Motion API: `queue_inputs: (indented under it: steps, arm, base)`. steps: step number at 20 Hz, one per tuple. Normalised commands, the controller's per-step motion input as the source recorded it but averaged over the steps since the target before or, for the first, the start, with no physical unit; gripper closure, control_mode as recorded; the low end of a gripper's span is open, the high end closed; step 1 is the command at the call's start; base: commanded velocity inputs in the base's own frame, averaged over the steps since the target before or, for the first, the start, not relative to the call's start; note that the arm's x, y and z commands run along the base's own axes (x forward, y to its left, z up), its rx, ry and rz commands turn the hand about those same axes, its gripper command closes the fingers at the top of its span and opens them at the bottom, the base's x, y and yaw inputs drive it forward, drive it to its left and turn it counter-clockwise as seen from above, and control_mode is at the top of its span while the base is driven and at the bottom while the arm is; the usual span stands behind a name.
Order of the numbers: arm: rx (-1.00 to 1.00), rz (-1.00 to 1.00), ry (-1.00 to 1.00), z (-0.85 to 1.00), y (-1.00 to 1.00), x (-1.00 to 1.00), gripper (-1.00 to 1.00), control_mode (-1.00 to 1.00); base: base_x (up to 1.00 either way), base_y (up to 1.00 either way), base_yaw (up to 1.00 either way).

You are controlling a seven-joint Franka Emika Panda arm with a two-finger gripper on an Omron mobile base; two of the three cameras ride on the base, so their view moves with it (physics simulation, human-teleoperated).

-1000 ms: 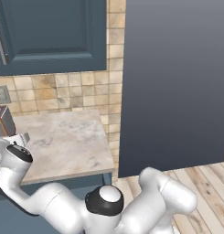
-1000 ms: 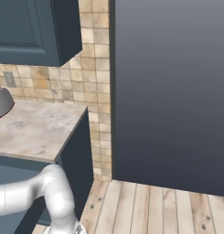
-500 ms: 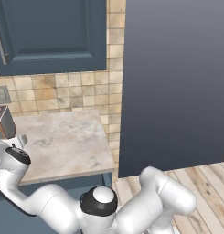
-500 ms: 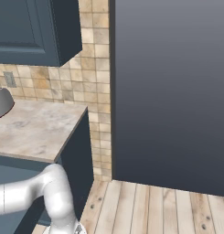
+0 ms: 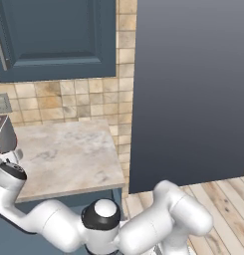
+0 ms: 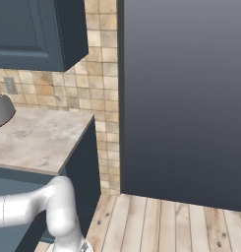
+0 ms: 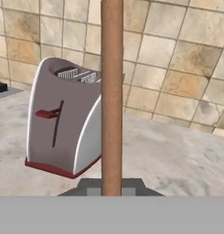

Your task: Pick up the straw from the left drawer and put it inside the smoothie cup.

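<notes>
Straw [image 7: 111, 91] upright — toaster [image 7: 63, 123] just behind.

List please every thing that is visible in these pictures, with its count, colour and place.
straw: 1, orange-brown, upright in the middle of the hand view, in front of the toaster
toaster: 1, silver with red base, on the counter by the tiled wall
counter: 1, beige marble, below the upper cabinet
upper cabinet: 1, dark blue, above the counter
tiled wall: 1, tan
tall panel: 1, dark grey, right of the counter
floor: 1, light wood
arm: 1, white, low in the base views
</notes>
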Motion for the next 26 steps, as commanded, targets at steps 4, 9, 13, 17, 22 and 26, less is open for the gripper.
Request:
queue_inputs:
  steps: [4, 9, 13, 17, 22, 26]
  arm:
    - [0.0, 0.0, 0.01, -0.16, 0.2, 0.11, 1.0, -1.0]
    - [0.0, 0.0, 0.0, -0.17, 0.02, 0.1, 1.0, -1.0]
    - [0.0, 0.0, 0.0, -0.09, 0.0, 0.01, 1.0, -1.0]
    - [0.0, 0.0, -0.02, -0.02, -0.03, -0.13, -1.0, -1.0]
    - [0.01, 0.0, -0.06, 0.0, -0.14, -0.16, -1.0, -1.0]
    - [0.02, 0.0, 0.0, 0.0, -0.4, 0.0, -1.0, -1.0]
  base:
    - [0.0, 0.0, 0.0]
    - [0.0, 0.0, 0.0]
    - [0.0, 0.0, 0.0]
    - [0.0, 0.0, 0.0]
    - [0.0, 0.0, 0.0]
    - [0.0, 0.0, 0.0]
